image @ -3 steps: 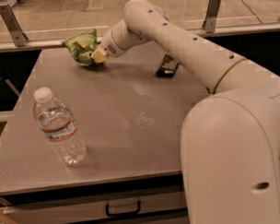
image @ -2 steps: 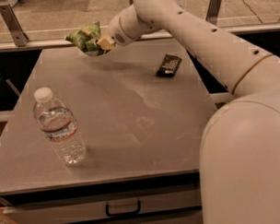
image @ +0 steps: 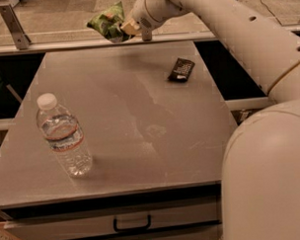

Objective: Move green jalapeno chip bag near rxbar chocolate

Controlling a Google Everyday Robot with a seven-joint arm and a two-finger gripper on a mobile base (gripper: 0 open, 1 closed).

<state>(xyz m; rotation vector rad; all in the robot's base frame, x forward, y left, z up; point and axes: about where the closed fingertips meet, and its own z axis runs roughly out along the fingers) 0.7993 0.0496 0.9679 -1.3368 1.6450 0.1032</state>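
So the arm (image: 235, 30) is stretched way out here. The fat white shell of it fills the bottom right corner. From there a long link slants up and to the left across the top of the view, ending in a rounded wrist past the far edge of the desk (image: 140, 117). The pincer (image: 123, 30) sticks out of that wrist, pointing left and a bit down.

The pincer is pinching the green jalapeno chip bag (image: 106, 20) by its right-hand side. The bag is crumpled and hangs off to the left of the tips, up in the air and not touching the desk. It sits over the far edge, a little left of the middle.

The rxbar chocolate (image: 181, 70) is lying flat on the far right part of the desk, a dark wrapper turned at a slight angle. It's to the right of the bag and closer to the camera, so the two are well apart. The arm's long link passes above and to the right of it without touching it.

There's also a clear water bottle (image: 62, 137) standing upright with a white cap, on the near left of the desk, far from both. Under the front edge you can see a drawer with a dark handle (image: 132, 224).
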